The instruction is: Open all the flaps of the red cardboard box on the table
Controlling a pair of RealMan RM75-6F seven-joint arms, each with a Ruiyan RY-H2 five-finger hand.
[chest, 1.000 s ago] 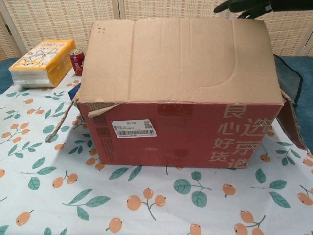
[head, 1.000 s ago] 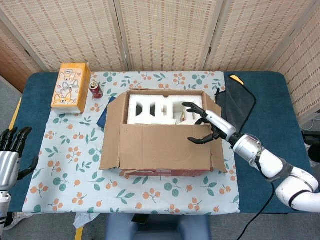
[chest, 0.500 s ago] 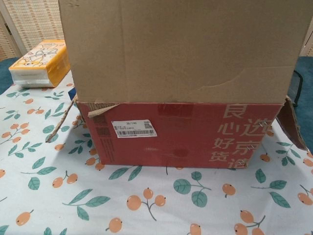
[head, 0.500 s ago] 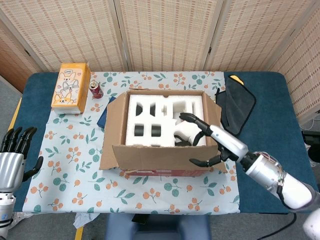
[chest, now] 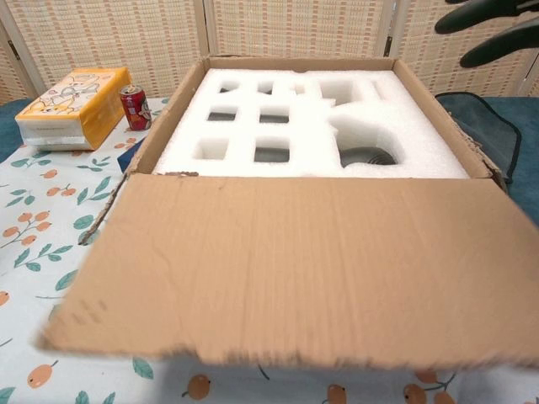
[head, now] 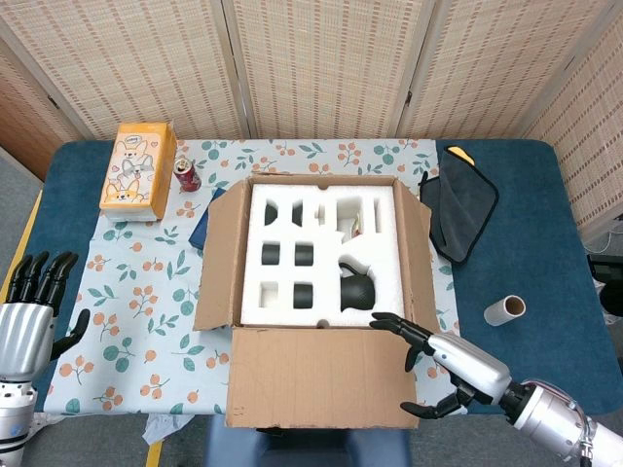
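Observation:
The cardboard box [head: 222, 255] sits mid-table with its top open. White foam packing [head: 282, 292] with several cut-outs fills it, and a dark round object [head: 358, 289] lies in one recess. The near flap [head: 316, 377] is folded out flat toward me; in the chest view that near flap [chest: 286, 269] fills the foreground in front of the foam packing [chest: 295, 135]. My right hand [head: 428, 365] is at the flap's right edge with fingers spread, holding nothing; its dark fingers [chest: 493, 29] show at the chest view's top right. My left hand [head: 34, 302] hovers off the table's left edge, fingers apart.
An orange tissue box [head: 139, 169] and a red can [head: 187, 175] stand at the back left. A dark cloth [head: 458, 199] lies right of the box, and a cardboard tube [head: 504, 310] rests on the blue tablecloth at the right.
The near flap swung from lying over the box, through upright, down toward me. My right hand moved with it from above the box to the front right. A cardboard tube now shows at the right.

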